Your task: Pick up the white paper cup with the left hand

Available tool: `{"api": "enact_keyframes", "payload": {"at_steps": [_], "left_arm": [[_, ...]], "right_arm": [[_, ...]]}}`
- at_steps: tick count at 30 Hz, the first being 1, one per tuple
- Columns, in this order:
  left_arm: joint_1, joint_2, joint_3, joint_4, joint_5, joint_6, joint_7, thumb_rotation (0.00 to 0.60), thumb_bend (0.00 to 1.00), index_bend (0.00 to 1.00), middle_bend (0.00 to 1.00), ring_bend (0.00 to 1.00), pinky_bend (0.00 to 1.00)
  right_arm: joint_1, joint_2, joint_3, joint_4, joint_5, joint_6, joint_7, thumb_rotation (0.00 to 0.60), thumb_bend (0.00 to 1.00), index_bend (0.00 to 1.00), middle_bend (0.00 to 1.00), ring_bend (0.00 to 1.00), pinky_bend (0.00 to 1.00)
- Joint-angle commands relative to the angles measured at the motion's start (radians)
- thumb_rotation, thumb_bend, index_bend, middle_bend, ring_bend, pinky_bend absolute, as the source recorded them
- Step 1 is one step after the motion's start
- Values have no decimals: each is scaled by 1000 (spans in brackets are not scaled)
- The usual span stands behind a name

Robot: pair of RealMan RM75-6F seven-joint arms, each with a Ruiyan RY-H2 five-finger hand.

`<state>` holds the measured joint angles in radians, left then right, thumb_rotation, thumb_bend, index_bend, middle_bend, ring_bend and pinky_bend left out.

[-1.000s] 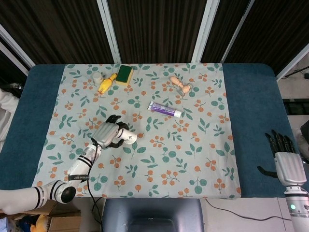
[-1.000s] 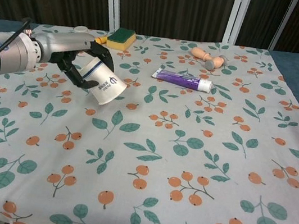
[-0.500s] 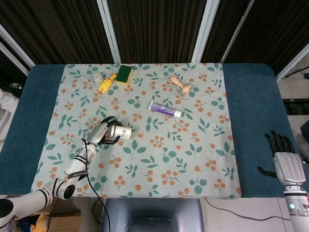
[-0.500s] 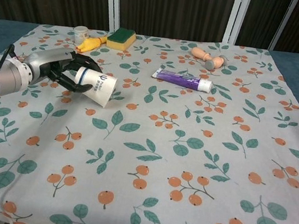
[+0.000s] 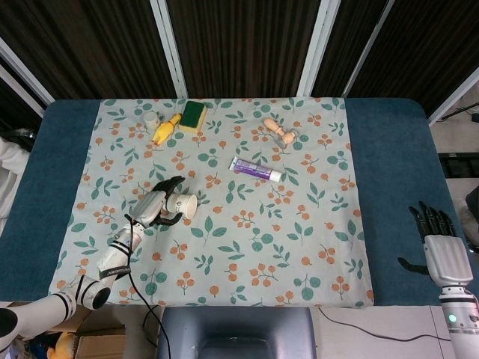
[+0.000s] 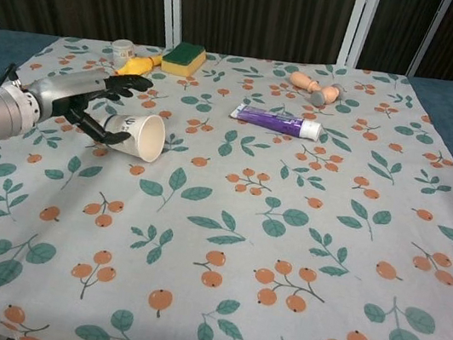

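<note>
The white paper cup (image 5: 182,205) (image 6: 133,133) lies on its side on the patterned cloth, left of centre, its mouth turned to the right. My left hand (image 5: 153,203) (image 6: 75,94) is low over the cup's base end. Its fingers (image 6: 128,82) stretch out straight above the cup and are spread, while the thumb lies by the cup's base. The hand does not grip the cup. My right hand (image 5: 441,254) hangs off the table's near right corner, fingers apart and holding nothing.
At the back left are a green and yellow sponge (image 5: 194,114) (image 6: 184,57), a yellow toy (image 5: 165,130) and a small jar (image 5: 152,119). A purple tube (image 5: 256,169) (image 6: 276,121) lies mid-table, and a wooden peg figure (image 5: 278,130) behind it.
My left hand has come down and to the left with the cup, set it on the cloth, and spread its fingers off it. The right hand has not moved.
</note>
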<state>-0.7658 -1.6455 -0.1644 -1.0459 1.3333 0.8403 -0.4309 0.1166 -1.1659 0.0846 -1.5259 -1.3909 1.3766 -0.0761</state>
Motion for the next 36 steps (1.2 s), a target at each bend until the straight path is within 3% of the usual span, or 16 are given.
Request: {"api": "enact_keyframes", "payload": {"at_steps": [1, 5, 9, 15, 24, 32, 36], "left_arm": [[-18, 63, 36, -71, 49, 40, 282, 600, 359, 0, 0, 0, 0], [-42, 115, 41, -191, 28, 42, 625, 600, 349, 0, 0, 0, 0], [-74, 147, 24, -332, -122, -11, 934, 600, 330, 0, 0, 0, 0], [-133, 122, 12, -393, -341, -20, 1168, 600, 329, 0, 0, 0, 0], [-197, 78, 40, -386, -497, 30, 1374, 600, 328, 0, 0, 0, 0], [-243, 60, 44, -357, -631, 12, 1432, 600, 328, 0, 0, 0, 0], [-263, 58, 53, -357, -669, 14, 1442, 600, 350, 63, 4, 0, 0]], "right_arm": [[2, -2, 0, 3, 2, -4, 0, 600, 218, 0, 0, 0, 0], [5, -7, -2, 6, -1, -9, 2, 600, 219, 0, 0, 0, 0], [7, -10, -3, 9, -1, -12, 3, 600, 219, 0, 0, 0, 0], [5, -8, -3, 13, -1, -12, 12, 600, 218, 0, 0, 0, 0], [4, -12, -2, 28, 7, -13, 16, 600, 219, 0, 0, 0, 0], [7, -12, -4, 40, 12, -28, 29, 600, 218, 0, 0, 0, 0], [9, -12, -5, 44, 17, -38, 30, 600, 218, 0, 0, 0, 0]]}}
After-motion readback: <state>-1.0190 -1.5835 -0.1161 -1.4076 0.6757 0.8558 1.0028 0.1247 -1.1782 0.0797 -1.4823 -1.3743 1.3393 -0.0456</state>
